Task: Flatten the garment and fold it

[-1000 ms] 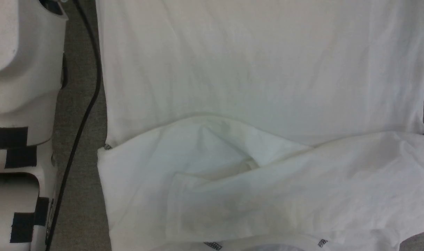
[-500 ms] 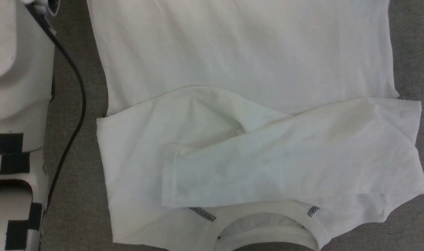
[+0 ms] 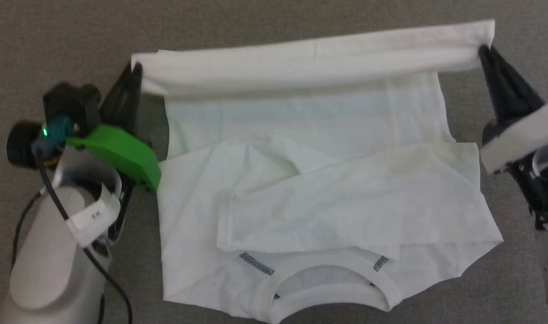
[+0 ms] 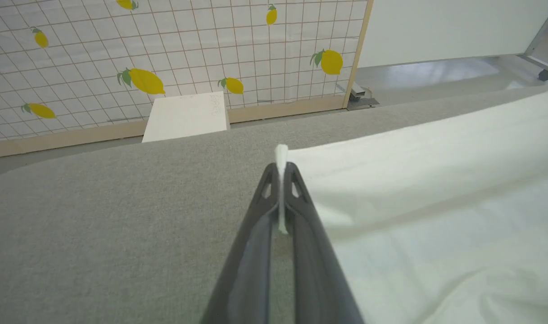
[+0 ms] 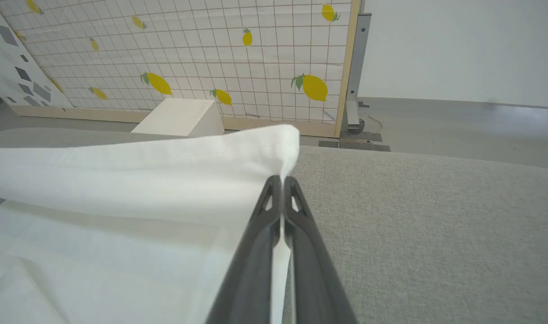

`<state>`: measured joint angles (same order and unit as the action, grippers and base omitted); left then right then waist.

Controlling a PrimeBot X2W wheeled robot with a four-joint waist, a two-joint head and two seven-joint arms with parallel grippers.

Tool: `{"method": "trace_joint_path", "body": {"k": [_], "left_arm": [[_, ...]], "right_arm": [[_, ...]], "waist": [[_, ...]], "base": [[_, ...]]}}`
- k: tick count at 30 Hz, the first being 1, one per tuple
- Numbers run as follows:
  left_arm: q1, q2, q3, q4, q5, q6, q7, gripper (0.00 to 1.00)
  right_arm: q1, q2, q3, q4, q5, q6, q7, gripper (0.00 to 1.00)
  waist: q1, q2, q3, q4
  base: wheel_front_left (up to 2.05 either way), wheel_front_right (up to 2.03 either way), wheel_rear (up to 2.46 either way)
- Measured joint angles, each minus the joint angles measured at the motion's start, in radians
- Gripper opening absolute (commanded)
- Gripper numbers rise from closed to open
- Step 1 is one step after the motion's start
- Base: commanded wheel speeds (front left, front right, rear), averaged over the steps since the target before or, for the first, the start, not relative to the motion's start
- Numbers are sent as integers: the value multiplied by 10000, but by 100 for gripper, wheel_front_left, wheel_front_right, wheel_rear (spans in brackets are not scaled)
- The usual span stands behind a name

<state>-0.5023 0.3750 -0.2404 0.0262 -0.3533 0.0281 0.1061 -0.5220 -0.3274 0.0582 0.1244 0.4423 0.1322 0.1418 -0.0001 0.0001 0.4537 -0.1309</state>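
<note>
A: Shirt (image 3: pixel 301 193): how's it look?
B: White, thin, lying on the grey bench (image 3: pixel 75 36). Neck end is nearest the robot, hem end far. Both sleeves are folded in across the chest, the one from the robot's R side on top. Grey stitch marks sit either side of the neck opening. Light creases mid-body.
A: Far edge?
B: The hem (image 3: pixel 314 54) is up off the bench, pulled into a straight band btw the two hands, w/ a shadow on the cloth under it.
A: Arms?
B: L hand (image 3: pixel 136 74) is at the hem's L corner, fingers pressed together w/ cloth pinched btw them. Its wrist view shows a sliver of white poking past the tips. A green housing (image 3: pixel 120 155) sits behind it on the wrist. R hand (image 3: pixel 484 51) is at the R corner, same story: fingers together, pinching the shirt. Both point away from the robot, well apart, the shirt's width btw them.
A: Past the bench?
B: A white box (image 4: pixel 186 117) beside a lemon-print screen (image 4: pixel 165 54).
A: Vs a sec ago?
B: The head cam has moved, so the whole pic shifted, not the shirt. Back then the shirt filled the frame w/ a pale forearm at L, and no hem or hands were in view. Now both hands and the raised hem are in frame. The sleeves lie crossed as before.
</note>
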Motion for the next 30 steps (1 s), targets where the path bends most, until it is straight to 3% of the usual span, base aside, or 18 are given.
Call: {"method": "trace_joint_path", "body": {"k": [7, 12, 21, 30], "left_arm": [[3850, 8, 44, -1450, -1058, 380, 581, 0], [5312, -167, 25, -1760, -1455, 593, 671, 0], [6467, -424, -378, -1014, -1812, 512, 414, 0], [6462, -548, -844, 31, -1732, 251, 213, 0]], "right_arm": [[3166, 462, -865, -1327, -226, 2, 1198, 0], [4773, 1051, -1822, -2038, -731, 6, 2080, 0], [6501, 2341, -3081, -2393, -1661, 6, 3996, 0], [6702, 2583, -2970, -1745, -2084, 6, 4529, 0]], "waist": [[-1, 0, -1304, 15], [-1, 0, -1918, 114], [0, 0, -2510, 472], [0, 0, -2652, 536]], "base": [[0, 0, 0], [0, 0, 0], [0, 0, 0], [0, 0, 0]]}}
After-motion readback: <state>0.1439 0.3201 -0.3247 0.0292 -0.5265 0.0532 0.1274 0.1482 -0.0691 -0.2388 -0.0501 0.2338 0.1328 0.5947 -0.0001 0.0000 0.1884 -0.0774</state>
